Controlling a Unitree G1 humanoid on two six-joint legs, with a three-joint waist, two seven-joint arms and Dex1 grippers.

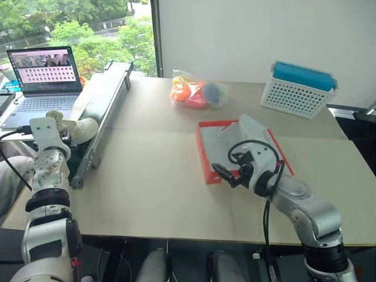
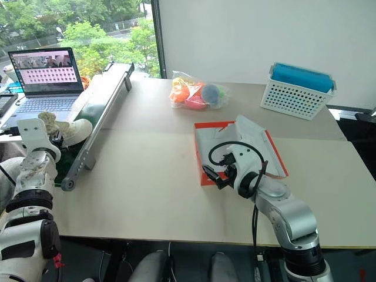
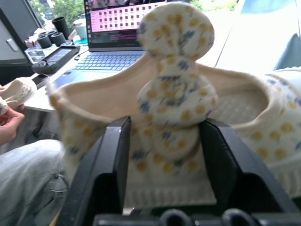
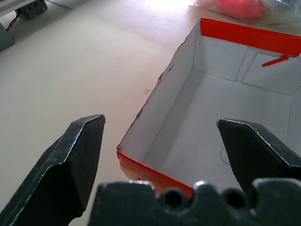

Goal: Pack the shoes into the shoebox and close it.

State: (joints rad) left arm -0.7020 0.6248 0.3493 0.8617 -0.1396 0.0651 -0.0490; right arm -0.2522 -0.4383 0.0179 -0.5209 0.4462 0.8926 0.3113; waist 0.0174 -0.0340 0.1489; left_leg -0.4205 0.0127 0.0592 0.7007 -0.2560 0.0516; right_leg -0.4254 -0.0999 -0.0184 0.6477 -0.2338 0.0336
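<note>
A cream shoe [image 1: 84,128] with a small flower print is above the table's far left edge, beside the laptop. My left gripper [image 3: 164,136] is closing on the shoe's heel [image 3: 176,103], one black finger [image 3: 115,160] on each side of the heel tab. A person's hand [image 3: 8,128] holds a second shoe [image 3: 18,91]. The orange-red shoebox [image 1: 203,157] stands open in the middle of the table, white inside, with nothing in the part I see. My right gripper [image 1: 226,174] hovers open at its near-left corner, apart from the rim [image 4: 153,172].
An open laptop [image 1: 44,79] sits far left, with a long metal rail [image 1: 108,106] beside it. A clear bag of orange and pink items [image 1: 194,93] lies behind the box. A white perforated basket [image 1: 296,94] stands at the back right. A person's jeans-clad leg [image 3: 28,174] is beside the table.
</note>
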